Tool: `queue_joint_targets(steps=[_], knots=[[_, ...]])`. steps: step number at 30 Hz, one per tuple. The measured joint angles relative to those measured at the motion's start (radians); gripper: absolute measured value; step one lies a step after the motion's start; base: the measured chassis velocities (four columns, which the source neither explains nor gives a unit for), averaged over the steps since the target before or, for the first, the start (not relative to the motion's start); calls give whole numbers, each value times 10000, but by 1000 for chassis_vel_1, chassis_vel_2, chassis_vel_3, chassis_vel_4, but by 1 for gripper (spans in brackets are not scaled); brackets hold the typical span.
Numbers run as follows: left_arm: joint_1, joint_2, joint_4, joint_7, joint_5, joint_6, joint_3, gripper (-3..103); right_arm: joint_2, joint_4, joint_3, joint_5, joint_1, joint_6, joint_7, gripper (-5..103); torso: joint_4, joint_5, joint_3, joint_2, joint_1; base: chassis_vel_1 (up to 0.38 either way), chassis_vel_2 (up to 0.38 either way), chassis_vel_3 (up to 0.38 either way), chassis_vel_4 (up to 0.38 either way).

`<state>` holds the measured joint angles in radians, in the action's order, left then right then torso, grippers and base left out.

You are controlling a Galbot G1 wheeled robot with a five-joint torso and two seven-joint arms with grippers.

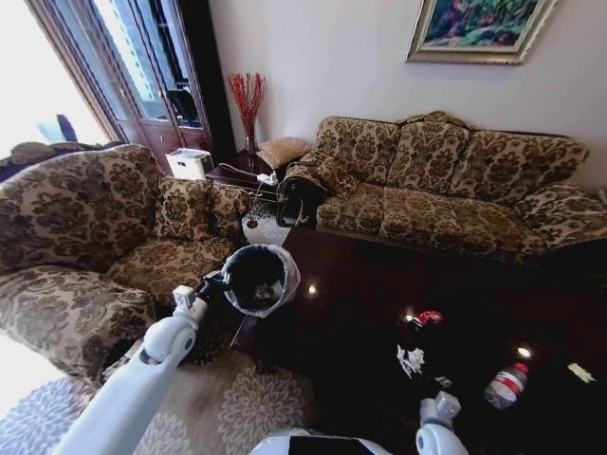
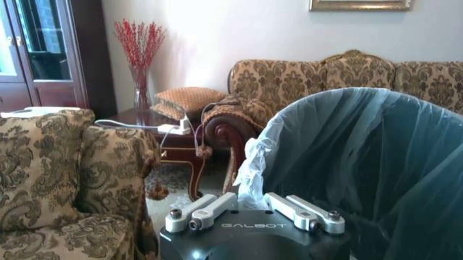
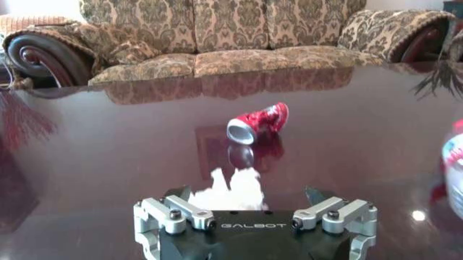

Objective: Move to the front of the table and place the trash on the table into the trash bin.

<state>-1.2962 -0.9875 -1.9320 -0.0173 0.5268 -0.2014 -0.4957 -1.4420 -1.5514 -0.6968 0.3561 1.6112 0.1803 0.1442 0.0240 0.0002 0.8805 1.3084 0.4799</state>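
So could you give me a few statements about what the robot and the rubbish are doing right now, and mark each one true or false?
1. The left gripper grips the rim of the trash bin. True.
2. The red can stands upright on the table. False: it lies on its side.
3. A crumpled white paper wad sits between the open fingers of the right gripper. True.
4. The plastic bottle is already inside the bin. False: it lies on the table, to the right of the right gripper.
5. The bin has no liner. False: a translucent bag is folded over its rim.
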Motion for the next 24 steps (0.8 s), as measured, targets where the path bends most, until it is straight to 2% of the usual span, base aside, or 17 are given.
queue_joint_targets(steps=[11, 24], knots=[[-69, -174, -295, 68, -190, -115, 81, 1, -18, -204, 31, -19, 616, 512, -302, 100, 1, -1, -1, 0, -1, -4, -3, -4, -5], [-192, -225, -306, 66, -264, -90, 39, 1, 176, -90, 317, -215, 165, 700, -819, 100, 1, -2, -1, 0, -1, -64, -70, -68, -68]])
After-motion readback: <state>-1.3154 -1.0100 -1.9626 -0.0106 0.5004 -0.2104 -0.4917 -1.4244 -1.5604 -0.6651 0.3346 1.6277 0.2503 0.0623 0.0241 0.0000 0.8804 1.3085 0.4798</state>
